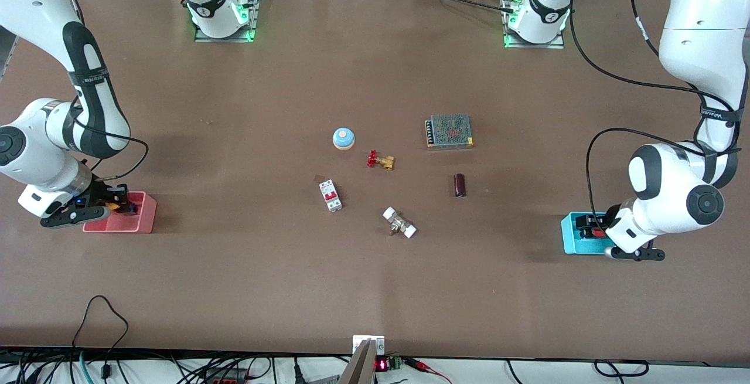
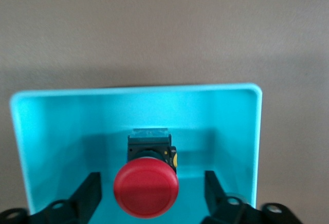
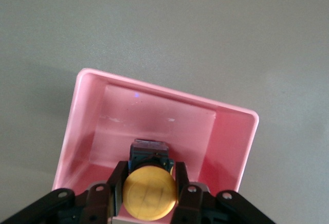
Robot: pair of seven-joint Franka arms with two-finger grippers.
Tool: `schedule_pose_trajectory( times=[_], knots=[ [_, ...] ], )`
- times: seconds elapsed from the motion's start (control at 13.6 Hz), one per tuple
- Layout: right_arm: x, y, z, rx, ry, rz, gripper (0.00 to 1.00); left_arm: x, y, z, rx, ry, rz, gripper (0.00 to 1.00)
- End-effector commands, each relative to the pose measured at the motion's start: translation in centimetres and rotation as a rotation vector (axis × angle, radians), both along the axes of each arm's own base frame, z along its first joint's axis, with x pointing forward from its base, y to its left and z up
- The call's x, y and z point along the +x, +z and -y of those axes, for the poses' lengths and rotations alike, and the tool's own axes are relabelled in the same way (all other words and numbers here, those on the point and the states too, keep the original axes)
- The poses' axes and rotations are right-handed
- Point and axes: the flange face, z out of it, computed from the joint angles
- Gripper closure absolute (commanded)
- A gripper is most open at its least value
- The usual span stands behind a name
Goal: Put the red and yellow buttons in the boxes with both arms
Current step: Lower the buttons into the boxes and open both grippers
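Note:
The red button (image 2: 146,187) sits in the cyan box (image 2: 51,131) at the left arm's end of the table, cap up. My left gripper (image 2: 151,193) is open, with one finger (image 2: 87,193) on each side of the button and apart from it. In the front view the left gripper (image 1: 592,228) is low in the cyan box (image 1: 567,234). My right gripper (image 3: 150,188) is shut on the yellow button (image 3: 150,192) and holds it above the pink box (image 3: 154,116). The pink box (image 1: 140,220) stands at the right arm's end, with the right gripper (image 1: 114,203) over it.
In the middle of the table lie a blue-domed bell (image 1: 344,138), a brass valve with a red handwheel (image 1: 381,160), a white circuit breaker (image 1: 330,195), a white-capped fitting (image 1: 399,223), a mesh power supply (image 1: 449,131) and a dark cylinder (image 1: 460,185).

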Motion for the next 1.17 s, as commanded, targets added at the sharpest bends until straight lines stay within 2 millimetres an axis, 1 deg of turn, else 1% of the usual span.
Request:
schedule_pose_trajectory(
  times=[0.0,0.15,0.22,0.29,0.37,0.44,0.51,0.59,0.66,0.73,0.88,0.95,1.03,1.1],
  knots=[
    [0.0,0.1,0.0,0.017,0.005,-0.002,0.66,0.2,5.0,0.4,0.002,-0.025,0.037,0.00],
    [0.0,-0.1,-0.1,0.017,0.006,-0.005,0.65,0.2,9.6,1.6,0.009,-0.043,0.070,0.00],
    [0.0,-0.2,-0.1,0.017,0.006,-0.005,0.61,0.0,11.8,2.5,0.013,-0.052,0.087,0.00],
    [0.1,-0.1,-0.1,0.017,0.006,-0.003,0.59,-0.2,14.1,3.2,0.018,-0.056,0.107,0.00],
    [0.1,-0.1,-0.1,0.016,0.007,-0.003,0.46,-0.5,16.3,4.8,0.022,-0.064,0.114,0.00],
    [0.1,-0.1,-0.1,0.016,0.007,-0.003,0.41,-1.1,18.5,5.8,0.025,-0.055,0.113,0.00],
    [0.1,-0.2,-0.1,0.016,0.006,-0.005,0.31,-2.1,21.2,7.2,0.029,-0.038,0.105,0.00],
    [0.1,-0.2,-0.1,0.016,0.006,-0.005,0.28,-3.4,23.5,8.8,0.036,-0.002,0.093,0.00],
    [0.1,-0.2,-0.1,0.016,0.007,-0.005,0.24,-4.9,25.7,9.9,0.043,0.045,0.086,0.00],
    [0.1,-0.1,-0.1,0.016,0.007,-0.003,0.23,-6.2,27.6,10.2,0.048,0.068,0.084,0.00],
    [0.2,0.1,-0.2,0.016,0.009,0.001,0.12,-7.5,30.5,10.1,0.053,0.070,0.096,0.00],
    [0.3,0.9,-0.3,0.015,0.010,0.012,0.06,-8.1,31.6,9.9,0.056,0.072,0.101,0.00],
    [0.5,2.3,-0.4,0.015,0.011,0.030,0.00,-8.9,33.1,9.4,0.059,0.081,0.107,0.00],
    [0.3,3.4,-0.5,0.019,0.010,0.022,0.00,-9.8,34.4,9.0,0.063,0.086,0.102,0.00]
  ],
)
